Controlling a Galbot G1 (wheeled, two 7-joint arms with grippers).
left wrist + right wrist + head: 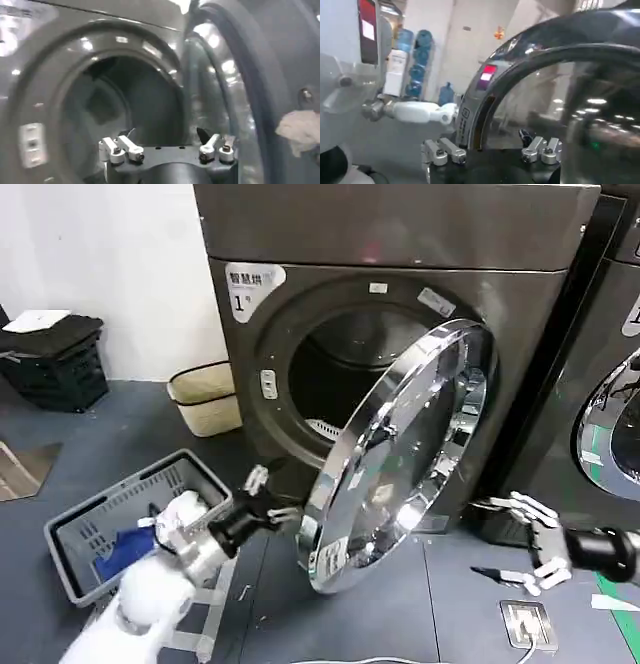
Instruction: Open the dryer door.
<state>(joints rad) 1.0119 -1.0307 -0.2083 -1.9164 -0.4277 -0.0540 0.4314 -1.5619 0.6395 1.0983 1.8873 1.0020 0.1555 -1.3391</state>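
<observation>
dryer door [400, 454]: swung well open on right-side hinge | left tool [268, 502]: fingers spread, empty, at door's free edge | right tool [530, 544]: open, empty, low beside machine | handling: likely heavy, rigid, slick chrome; push rim edge

My left gripper [167, 145] sits at the bottom centre of the frame, its black-tipped fingers [204, 134] spread apart with nothing between them. Above and to the left gapes the dark round drum opening [120, 105] of the grey-brown dryer [55, 70]. Right of centre the large round chrome-rimmed dryer door [220, 85] stands swung open, seen nearly edge-on. A white latch plate [31, 144] shows at lower left, and a crumpled white cloth [300, 131] at the right edge.
</observation>
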